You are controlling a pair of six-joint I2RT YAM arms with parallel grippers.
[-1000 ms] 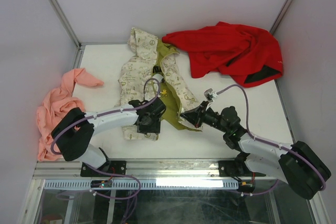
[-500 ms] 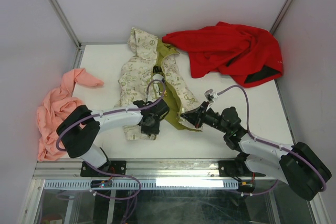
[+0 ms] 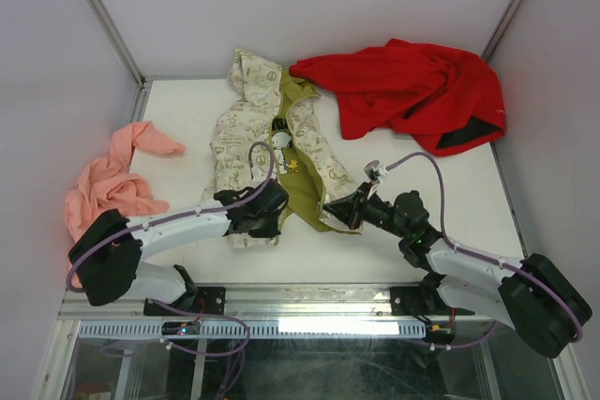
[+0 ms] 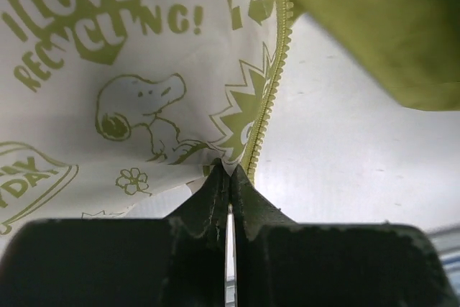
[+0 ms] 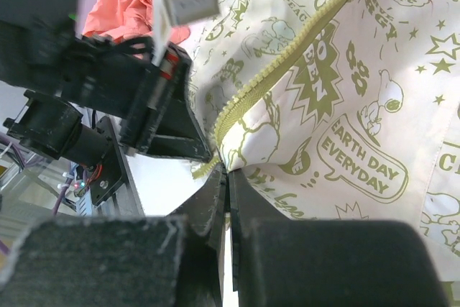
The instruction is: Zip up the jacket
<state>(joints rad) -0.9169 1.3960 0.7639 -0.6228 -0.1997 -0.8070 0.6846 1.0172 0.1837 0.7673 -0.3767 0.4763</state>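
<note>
Here the left claw [image 4: 228, 176] and right claw [image 5: 227, 172] each pinch the jacket [image 3: 242, 133] hem.

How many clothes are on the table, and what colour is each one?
Cream jacket with green prints: 1
Red garment: 1
Pink garment: 1
Total: 3
</note>
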